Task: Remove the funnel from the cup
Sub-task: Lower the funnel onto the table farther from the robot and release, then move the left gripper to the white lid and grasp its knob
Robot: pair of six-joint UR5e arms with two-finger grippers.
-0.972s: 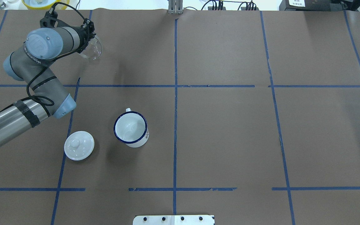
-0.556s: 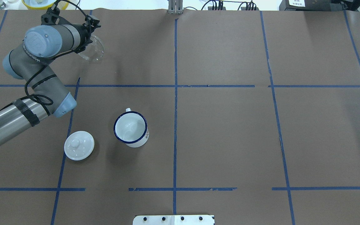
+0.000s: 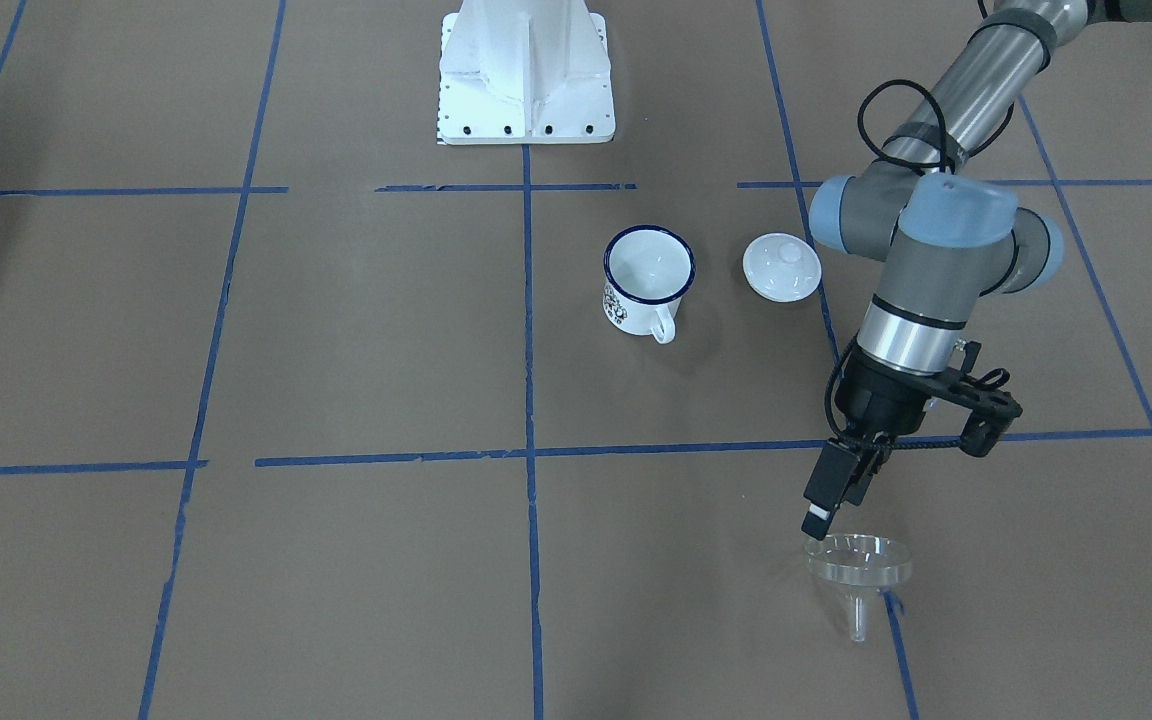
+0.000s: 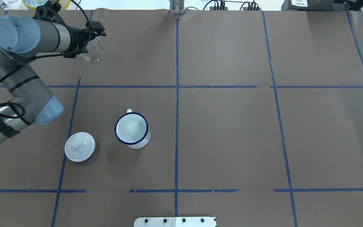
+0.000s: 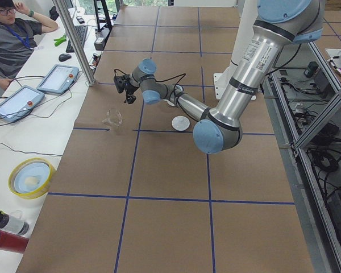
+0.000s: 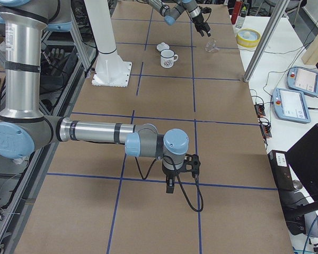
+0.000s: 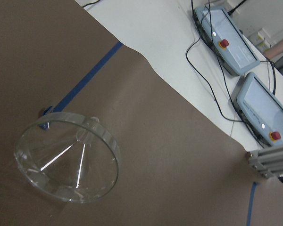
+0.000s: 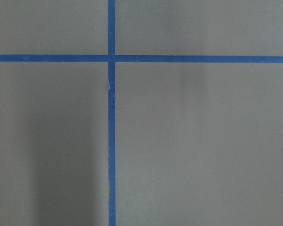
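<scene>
Funnel [image 3: 858,562] near table [image 3: 336,600] edge, cup [image 3: 648,275] well apart

- funnel [image 7: 68,162]: clear and see-through, smooth and glossy, with bright streaks of light on its cone; plastic or glass, cannot tell which.
- cup [image 4: 132,130]: smooth, glossy white enamel with a dark blue rim.
- lid [image 4: 79,147], at the cup's 8 o'clock in the overhead view: smooth, glossy white, ceramic-looking.
- table cover [image 4: 232,132]: matt brown paper, crossed by blue tape lines [image 4: 176,126].
- left arm [image 3: 976,80]: brushed metal tube, matt grey joints, pale blue caps.
</scene>
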